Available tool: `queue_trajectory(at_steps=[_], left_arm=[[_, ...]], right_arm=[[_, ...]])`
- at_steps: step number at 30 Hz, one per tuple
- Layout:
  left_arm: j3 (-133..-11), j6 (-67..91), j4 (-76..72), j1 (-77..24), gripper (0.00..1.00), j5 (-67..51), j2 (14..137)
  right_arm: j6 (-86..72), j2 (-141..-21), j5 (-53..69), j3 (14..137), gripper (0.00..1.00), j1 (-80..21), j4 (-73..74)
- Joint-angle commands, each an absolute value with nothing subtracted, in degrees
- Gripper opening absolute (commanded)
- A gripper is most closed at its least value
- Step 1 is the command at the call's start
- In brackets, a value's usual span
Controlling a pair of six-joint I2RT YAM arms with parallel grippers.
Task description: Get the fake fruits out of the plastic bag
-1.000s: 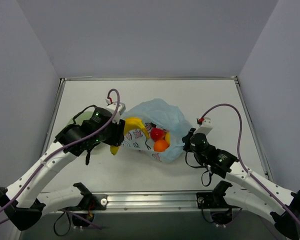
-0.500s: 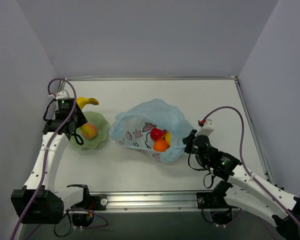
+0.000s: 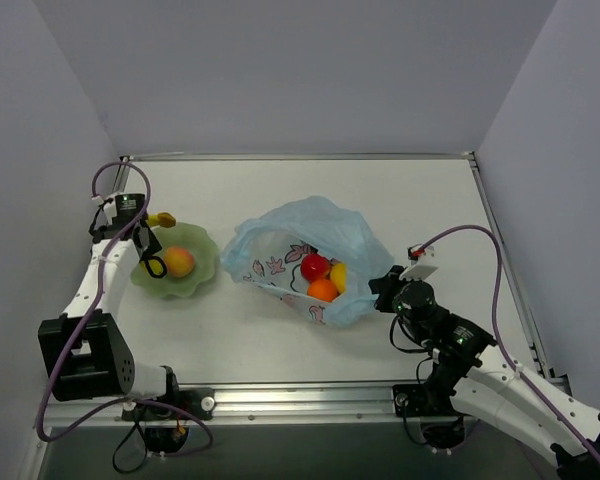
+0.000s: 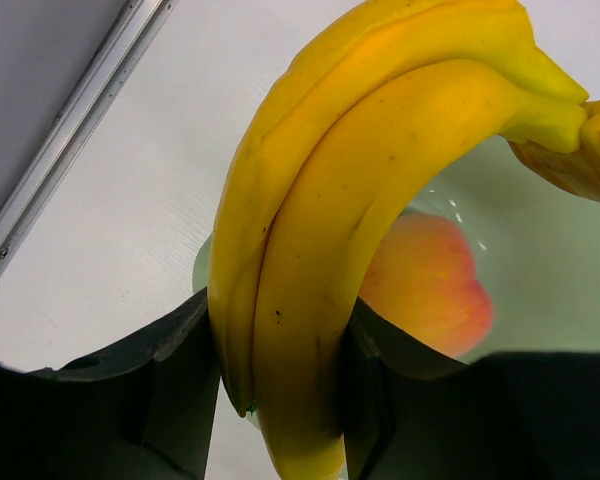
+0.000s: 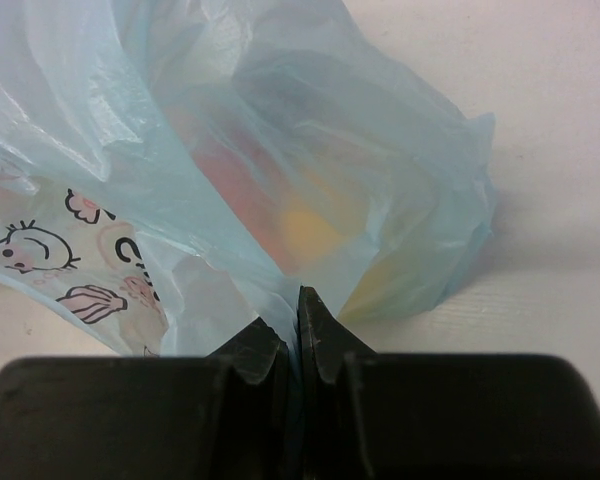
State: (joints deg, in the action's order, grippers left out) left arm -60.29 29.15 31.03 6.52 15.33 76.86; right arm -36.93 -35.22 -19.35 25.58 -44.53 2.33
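Observation:
The light-blue plastic bag point(image 3: 310, 262) lies open mid-table, with a red apple point(image 3: 314, 267), an orange ball point(image 3: 322, 291) and a yellow piece point(image 3: 338, 277) inside. My right gripper point(image 3: 382, 288) is shut on the bag's right edge point(image 5: 292, 300); fruit shows dimly through the plastic. My left gripper point(image 3: 140, 222) is shut on a yellow banana point(image 4: 320, 250) and holds it over the left rim of the pale green plate point(image 3: 195, 280). A peach-pink fruit point(image 3: 179, 262) lies on the plate, also seen in the left wrist view point(image 4: 425, 285).
A metal rail point(image 4: 65, 130) runs along the table's left edge, close to my left gripper. Grey walls enclose the table on three sides. Purple cables loop above both arms.
My left gripper carried the banana from beside the bag to the plate at far left. My right arm stayed almost in place, still gripping the bag, which has spread a little.

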Motion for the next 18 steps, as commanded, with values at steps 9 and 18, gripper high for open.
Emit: queue_trajectory(at_steps=[9,18], left_arm=[[-62.31,25.23,31.64,7.38,0.61,15.66,80.68],[-66.53,24.52,32.52,5.11,0.82,9.85,75.08]], right_arm=[[-35.86,-32.52,-18.98,24.26,0.0,-44.03,1.32],[-36.04,-32.96,-18.28,24.34,0.0,-44.03,1.32]])
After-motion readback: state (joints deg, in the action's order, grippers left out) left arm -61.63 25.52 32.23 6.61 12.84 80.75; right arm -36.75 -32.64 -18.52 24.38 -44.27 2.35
